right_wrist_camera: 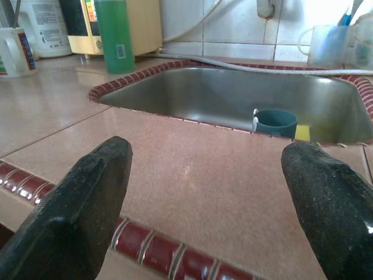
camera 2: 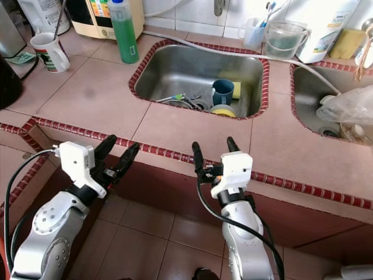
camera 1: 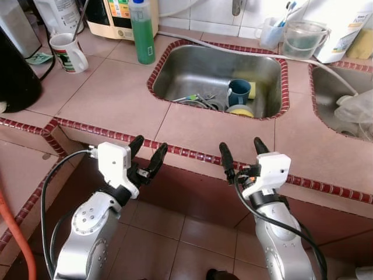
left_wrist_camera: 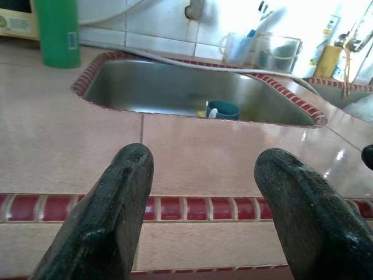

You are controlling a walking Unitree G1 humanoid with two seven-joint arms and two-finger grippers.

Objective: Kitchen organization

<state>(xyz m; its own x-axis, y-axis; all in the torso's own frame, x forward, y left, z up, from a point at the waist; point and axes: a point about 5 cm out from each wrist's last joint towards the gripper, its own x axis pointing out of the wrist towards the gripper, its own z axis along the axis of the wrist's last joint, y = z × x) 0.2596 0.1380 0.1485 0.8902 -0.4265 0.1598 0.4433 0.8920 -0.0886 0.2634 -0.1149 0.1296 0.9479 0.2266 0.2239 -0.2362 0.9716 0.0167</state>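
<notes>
A steel sink (camera 1: 192, 67) is set into the pink tiled counter (camera 1: 111, 99). In it stand a dark blue mug (camera 1: 238, 91), a yellow sponge (camera 1: 252, 89), a yellowish dish (camera 1: 240, 110) and some cutlery (camera 1: 195, 100). The mug (right_wrist_camera: 275, 122) also shows over the sink's rim in both wrist views. My left gripper (camera 1: 147, 153) hangs open at the counter's front edge, left of the sink. Further right, my right gripper (camera 1: 243, 153) is open too, reaching over the red tile border (camera 1: 192, 154). Neither holds anything.
A green bottle (camera 1: 141, 32) stands behind the sink's left corner, a white mug (camera 1: 69, 52) further left near a black appliance (camera 1: 14, 73). Clear cups (camera 1: 303, 38) with toothbrushes stand behind the sink. A second basin (camera 1: 341, 96) with a plastic bag lies to the right.
</notes>
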